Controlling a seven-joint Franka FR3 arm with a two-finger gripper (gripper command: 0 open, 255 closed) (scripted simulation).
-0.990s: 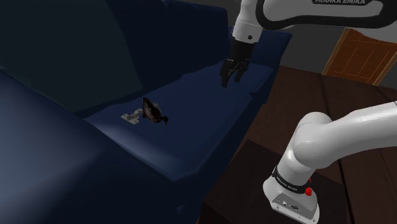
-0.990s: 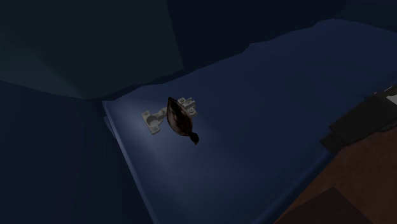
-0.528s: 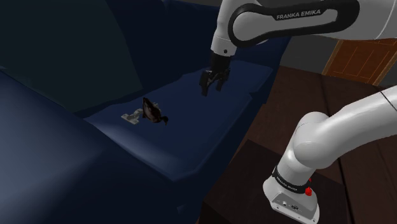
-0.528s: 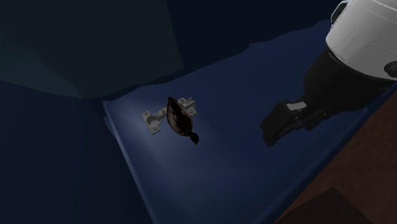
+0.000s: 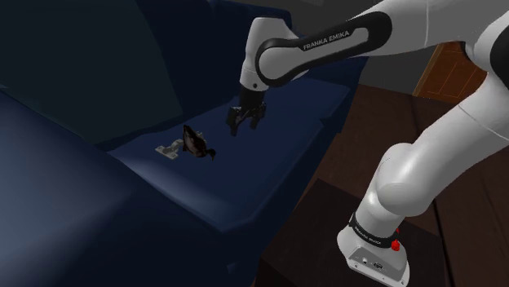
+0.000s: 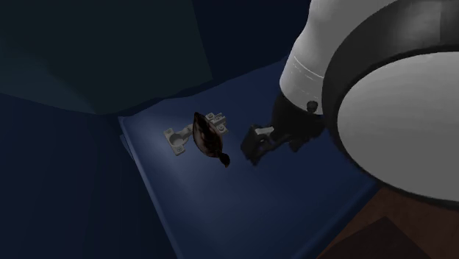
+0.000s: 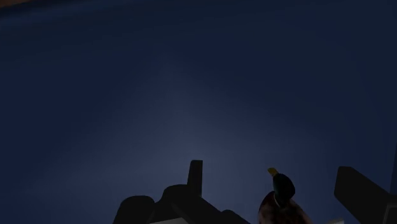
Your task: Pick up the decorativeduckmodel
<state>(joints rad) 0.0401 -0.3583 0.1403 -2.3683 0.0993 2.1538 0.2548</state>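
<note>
On the shoulder view's left, a dark blue sofa (image 5: 269,167) spreads across the scene, its backrest rising behind a flat seat cushion. Toward the left end of that seat lies a small pale grey piece (image 5: 169,150), perhaps a hinge or bracket, though the dim light leaves that unsure. The decorative duck model (image 5: 197,144) lies just to its right, touching or overlapping it. Its body is dark brown and its black head points toward the seat's front edge.

Right of the duck, near it but apart, the black gripper (image 5: 241,122) hangs above the cushion, pointing down. Its fingers (image 7: 195,175) stand spread apart with nothing clasped. In the wrist view the duck's black head and yellow beak show in the gap between them, touched by neither.

Further right, the white arm (image 5: 326,41), lettered FRANKA EMIKA, arches up and back to its base at the lower right. Behind it a dark plank floor (image 5: 440,139) runs to a brown panelled door (image 5: 457,77) at the upper right.

The second exterior view shows the same order: grey piece, duck, gripper just beside it, then the arm's large joint.
</note>
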